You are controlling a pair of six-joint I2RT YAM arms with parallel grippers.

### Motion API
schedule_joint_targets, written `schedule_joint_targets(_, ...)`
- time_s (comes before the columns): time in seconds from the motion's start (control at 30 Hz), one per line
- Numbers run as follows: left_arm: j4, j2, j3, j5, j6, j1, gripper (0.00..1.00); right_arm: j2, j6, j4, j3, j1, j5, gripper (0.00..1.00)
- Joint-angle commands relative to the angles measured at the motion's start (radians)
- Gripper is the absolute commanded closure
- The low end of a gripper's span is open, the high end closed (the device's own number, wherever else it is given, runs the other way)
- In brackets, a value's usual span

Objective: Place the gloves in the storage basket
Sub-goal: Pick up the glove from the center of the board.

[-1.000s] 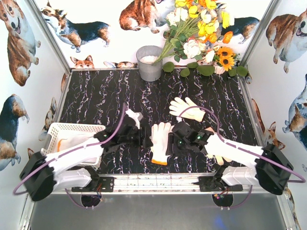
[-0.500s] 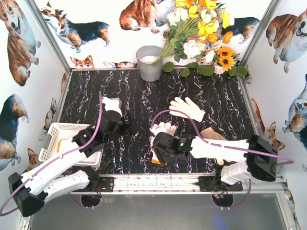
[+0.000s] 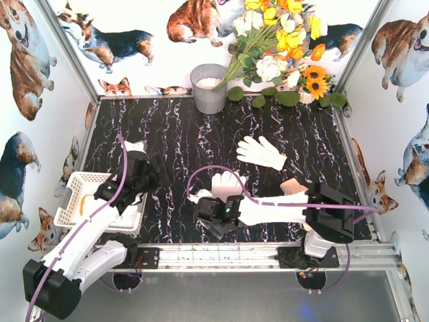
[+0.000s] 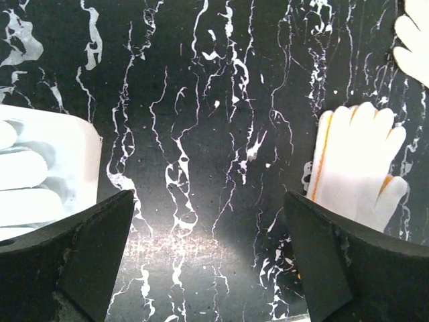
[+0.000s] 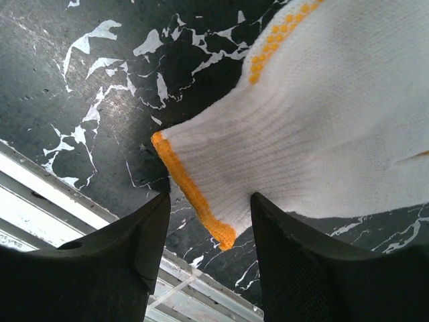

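Black marble-patterned tabletop lies under both pincers. The right pincer stands about half open, one finger on either side of the orange-trimmed cuff of a white glove that lies flat. A strip of table shows between one finger and the cuff, so nothing is clamped. Close to this pincer runs the metal rail at the table's near edge. A purple cable arches over the fingers of that glove. Further out from the pincer lies a second white glove, and a cream glove sits partly beneath the right arm.

The left pincer is spread wide and holds nothing, above bare table. Just to its left is the white storage basket, with an orange-cuffed glove inside. Far beyond both pincers, at the back wall, a grey bucket stands beside a bunch of flowers.
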Motion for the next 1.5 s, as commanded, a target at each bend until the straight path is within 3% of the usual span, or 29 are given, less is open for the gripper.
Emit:
schedule_joint_targets(0.0,0.018,-0.004,0.002,0.092,-0.004,0.033,0.13,0.038,-0.027,-0.002,0.042,0.015,0.001,0.46)
schedule_joint_targets(0.17,0.013,0.0,-0.003,0.103,0.005,0.057,0.13,0.074,0.003,-0.012,0.029,0.015,0.028,0.45)
schedule_joint_targets(0.27,0.012,0.001,-0.008,0.108,0.002,0.068,0.13,0.096,0.045,-0.016,0.027,0.009,0.059,0.51)
schedule_joint_targets(0.43,0.007,-0.012,-0.02,0.111,-0.003,0.079,0.13,0.07,0.112,0.06,-0.018,-0.047,0.003,0.72)
schedule_joint_targets(0.53,0.005,-0.017,-0.036,0.135,-0.007,0.08,0.13,0.028,0.149,0.121,-0.059,-0.104,-0.043,0.89)
schedule_joint_targets(0.6,0.019,-0.015,-0.055,0.182,-0.009,0.079,0.13,-0.005,0.174,0.179,-0.097,-0.155,-0.093,0.95)
schedule_joint_targets(0.8,0.145,-0.003,-0.161,0.424,-0.056,0.077,0.17,-0.048,0.255,0.368,-0.194,-0.271,-0.26,0.96)
schedule_joint_targets(0.93,0.377,0.032,-0.272,0.548,-0.222,0.027,0.19,-0.033,0.292,0.434,-0.227,-0.323,-0.326,0.98)
schedule_joint_targets(1.13,0.564,0.14,-0.306,0.514,-0.349,-0.119,0.2,-0.06,0.34,0.533,-0.293,-0.39,-0.411,0.98)
schedule_joint_targets(1.3,0.703,0.274,-0.295,0.514,-0.414,-0.172,0.21,-0.054,0.373,0.567,-0.309,-0.43,-0.452,0.98)
schedule_joint_targets(1.47,0.75,0.405,-0.247,0.526,-0.425,-0.2,0.29,-0.079,0.378,0.567,-0.314,-0.432,-0.438,0.98)
